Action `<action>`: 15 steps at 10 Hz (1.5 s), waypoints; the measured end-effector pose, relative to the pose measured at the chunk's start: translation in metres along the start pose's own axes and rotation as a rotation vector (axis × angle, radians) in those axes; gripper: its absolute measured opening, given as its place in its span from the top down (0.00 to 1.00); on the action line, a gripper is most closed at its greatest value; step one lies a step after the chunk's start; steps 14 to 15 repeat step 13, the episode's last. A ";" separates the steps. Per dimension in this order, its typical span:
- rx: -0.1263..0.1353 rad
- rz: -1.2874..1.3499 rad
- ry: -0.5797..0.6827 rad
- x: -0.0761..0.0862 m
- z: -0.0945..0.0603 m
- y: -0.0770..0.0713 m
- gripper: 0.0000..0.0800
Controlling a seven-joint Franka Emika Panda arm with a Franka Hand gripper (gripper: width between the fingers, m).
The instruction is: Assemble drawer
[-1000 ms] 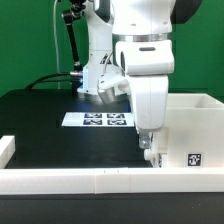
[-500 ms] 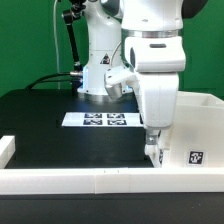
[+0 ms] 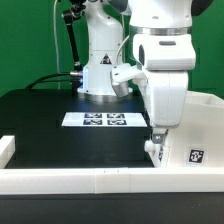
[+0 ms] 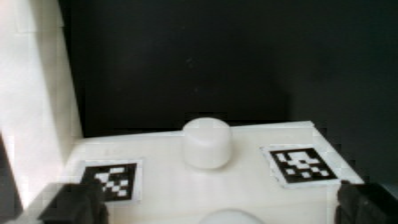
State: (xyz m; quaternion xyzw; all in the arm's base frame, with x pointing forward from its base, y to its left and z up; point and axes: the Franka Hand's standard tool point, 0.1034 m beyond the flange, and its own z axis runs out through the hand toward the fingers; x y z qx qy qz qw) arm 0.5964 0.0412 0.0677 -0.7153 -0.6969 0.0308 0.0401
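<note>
Right now the arm hangs w/ its gripper (image 3: 155, 148) low over the black table (image 3: 40, 115), at the near corner of the white drawer box (image 3: 195, 135), which sits at approx 3 o'clock in the exterior view. Marker board (image 3: 106, 120) lies near center, at 10 o'clock from the gripper. Wrist view: white panel (image 4: 205, 160) w/ two tags and a rounded knob (image 4: 206, 142) sits betw. the fingertips (image 4: 68, 205), spread wide, gripping nothing.

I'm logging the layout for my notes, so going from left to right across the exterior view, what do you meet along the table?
Low white rail end at the exterior view's left → marker board → gripper → white drawer box with its tag at the exterior view's right.
</note>
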 end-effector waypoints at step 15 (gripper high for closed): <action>-0.016 0.002 -0.019 -0.059 -0.006 -0.022 0.19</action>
